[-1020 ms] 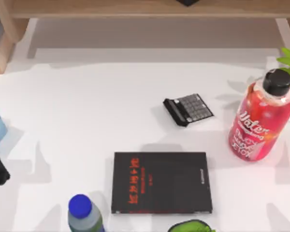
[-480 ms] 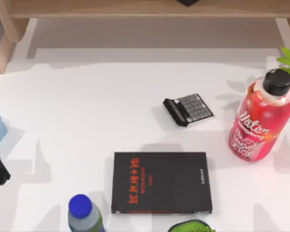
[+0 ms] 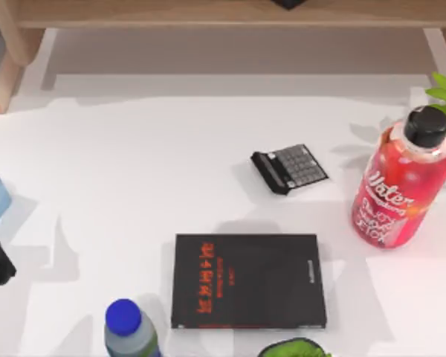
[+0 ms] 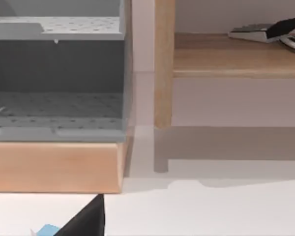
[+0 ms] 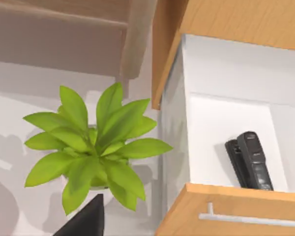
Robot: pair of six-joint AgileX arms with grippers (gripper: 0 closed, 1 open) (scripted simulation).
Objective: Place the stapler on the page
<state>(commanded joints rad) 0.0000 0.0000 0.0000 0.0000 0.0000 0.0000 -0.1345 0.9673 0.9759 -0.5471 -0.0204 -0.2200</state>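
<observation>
Top view: page (image 3: 249,281) unmoved (calculator (image 3: 290,169) too).

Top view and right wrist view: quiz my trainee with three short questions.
1. True or false: the black stapler lies on the flat black book cover with red characters.
2. Which stands nearer the small grey-keyed gadget: A, the red bottle with black cap; B, the blue-capped bottle?
3. Fill in: the stapler lies inside a white ____.
Key: 1 false; 2 A; 3 drawer.
</observation>
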